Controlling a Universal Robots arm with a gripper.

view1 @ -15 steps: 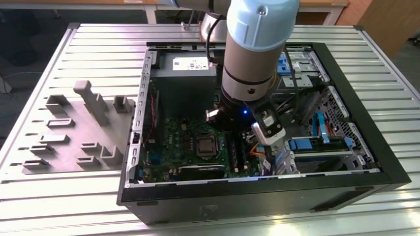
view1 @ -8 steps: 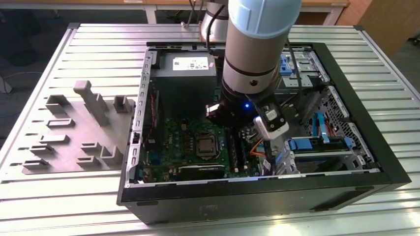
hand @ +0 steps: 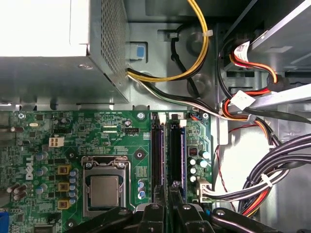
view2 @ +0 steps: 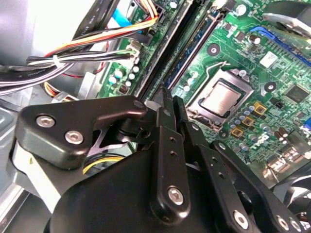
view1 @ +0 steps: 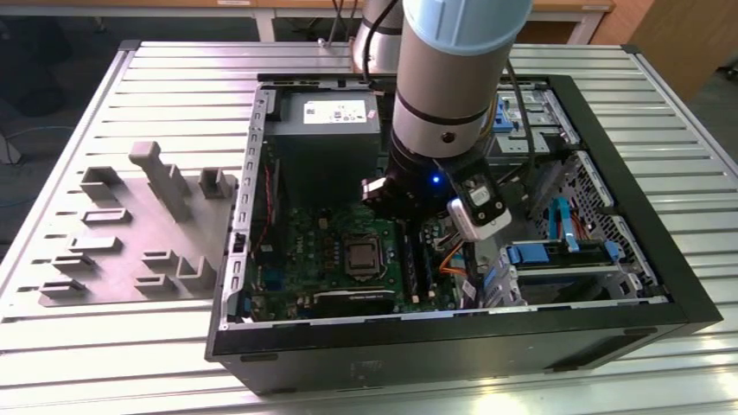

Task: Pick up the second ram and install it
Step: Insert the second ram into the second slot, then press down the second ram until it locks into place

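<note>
The tool [view1: 406,207] is seen lowered inside the open computer case [view1: 645,285], directly over the memory slots [hand: 167,150] of the motherboard [hand: 58,145], beside the processor socket [hand: 104,189]. In the second wrist view its fingers [view2: 165,141] are drawn together, tips at the slots. The second ram [hand: 174,155] appears seated upright in a slot, though whether it is gripped cannot be told. A grey fixture plate [view1: 127,242] lies on the table [view1: 69,346].
</note>
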